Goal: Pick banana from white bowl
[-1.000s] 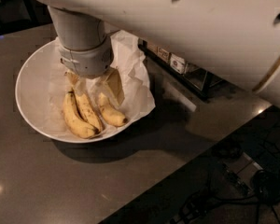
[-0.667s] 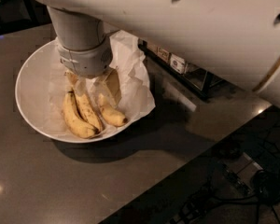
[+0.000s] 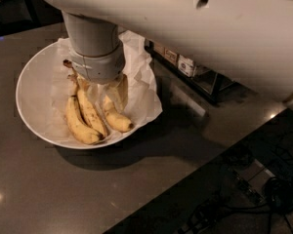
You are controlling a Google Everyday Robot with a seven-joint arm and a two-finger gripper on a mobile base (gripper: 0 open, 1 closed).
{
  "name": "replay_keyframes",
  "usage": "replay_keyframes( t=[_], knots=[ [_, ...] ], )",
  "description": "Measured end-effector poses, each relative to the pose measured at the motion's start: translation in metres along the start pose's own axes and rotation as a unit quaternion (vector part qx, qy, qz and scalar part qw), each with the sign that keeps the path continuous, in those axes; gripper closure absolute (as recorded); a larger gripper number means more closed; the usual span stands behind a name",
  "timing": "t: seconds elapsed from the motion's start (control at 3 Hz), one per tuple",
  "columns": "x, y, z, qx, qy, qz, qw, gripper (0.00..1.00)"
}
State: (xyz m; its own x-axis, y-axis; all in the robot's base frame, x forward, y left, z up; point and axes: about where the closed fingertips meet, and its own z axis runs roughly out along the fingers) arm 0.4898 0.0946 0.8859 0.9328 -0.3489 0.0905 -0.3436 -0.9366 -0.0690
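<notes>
Your robot's white arm (image 3: pixel 195 28) spans the top of the view, above the dark table (image 3: pixel 49 189). The white bowl (image 3: pixel 29 96) sits toward ten o'clock on that table, lined with crinkled paper (image 3: pixel 141 91). The gripper (image 3: pixel 105 92) hangs inside the bowl near its centre, directly over the fruit; it is partly open. The banana (image 3: pixel 118 121) lies at five o'clock in the bowl, its upper end hidden under the gripper. Two paired bananas (image 3: pixel 83 121) lie just beside it, toward seven o'clock.
</notes>
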Motion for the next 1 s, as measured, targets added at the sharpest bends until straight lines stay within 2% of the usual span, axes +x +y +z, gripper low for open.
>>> replay_keyframes(
  t=[0.67,1.0],
  knots=[
    [0.009,0.014,0.004,-0.031,0.002,-0.051,0.9982,0.43],
    [0.015,0.011,0.007,-0.044,0.002,-0.079,0.9959,0.42]
  ],
)
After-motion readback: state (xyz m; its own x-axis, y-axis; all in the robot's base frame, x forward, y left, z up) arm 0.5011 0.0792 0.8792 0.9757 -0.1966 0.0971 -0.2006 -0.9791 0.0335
